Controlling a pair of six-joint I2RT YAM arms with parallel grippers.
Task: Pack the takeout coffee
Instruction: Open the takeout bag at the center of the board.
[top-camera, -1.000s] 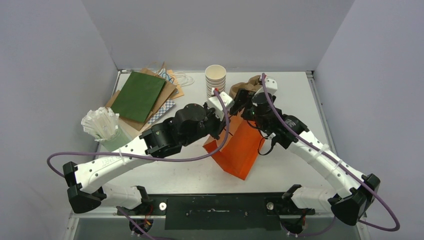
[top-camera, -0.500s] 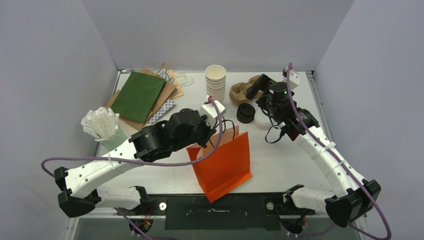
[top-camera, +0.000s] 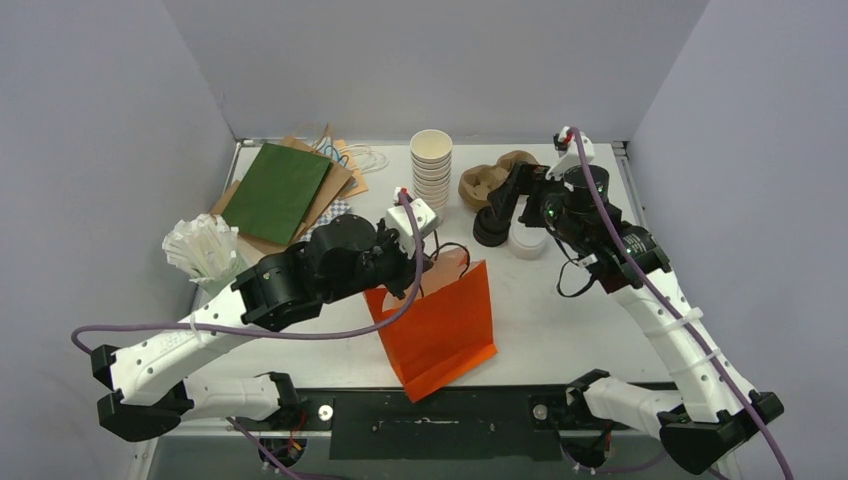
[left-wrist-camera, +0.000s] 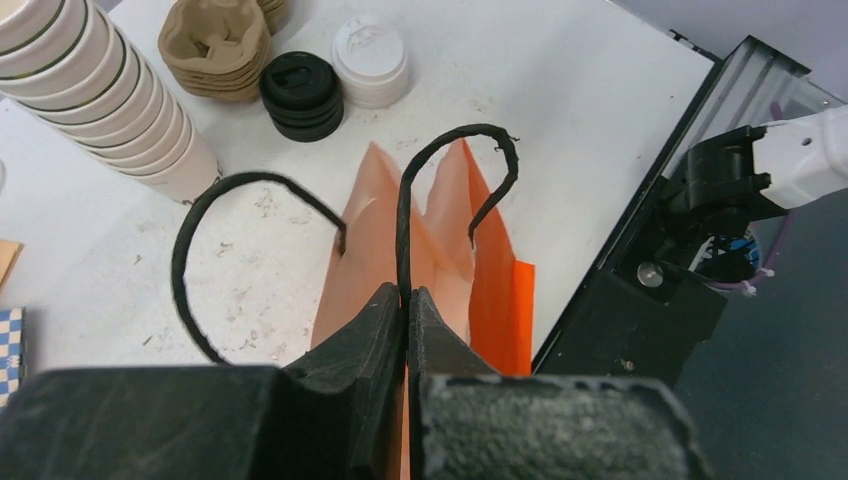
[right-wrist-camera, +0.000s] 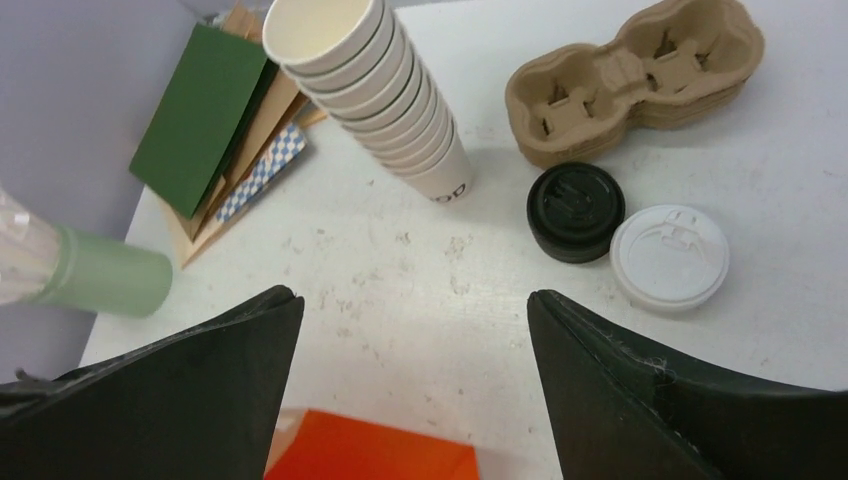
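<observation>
Grey walls close in a white table (top-camera: 570, 320), and most of the clutter lies at its far side. At the back left lies a flat green paper bag (top-camera: 275, 192) on top of brown ones, and nearer the left wall a pale green holder (right-wrist-camera: 110, 280) is full of wrapped straws (top-camera: 200, 245). A tall stack of lidless white cups (top-camera: 431, 165) stands at the back centre. Beside it is a pile of moulded cardboard carriers (right-wrist-camera: 640, 80). Just in front of the carriers sit a stack of black lids (right-wrist-camera: 575, 210) and a stack of white lids (right-wrist-camera: 668, 255), side by side.

Near the front of the table is the orange bag (top-camera: 445, 325), with its mouth turned up. The left gripper (left-wrist-camera: 407, 300) has its jaws pressed tightly together on one black cord handle (left-wrist-camera: 403, 215). The other handle (left-wrist-camera: 185, 250) loops free to the side.

The right gripper (right-wrist-camera: 412, 300) hangs above the table at the back right, close to the lid stacks but touching neither. Its fingers are spread wide with nothing between them.

The takeout coffee cannot be made out in any view. The wrist view into the bag's narrow mouth shows only pale inner walls (the bottom is hidden), so it cannot be told whether a capped cup sits inside.
</observation>
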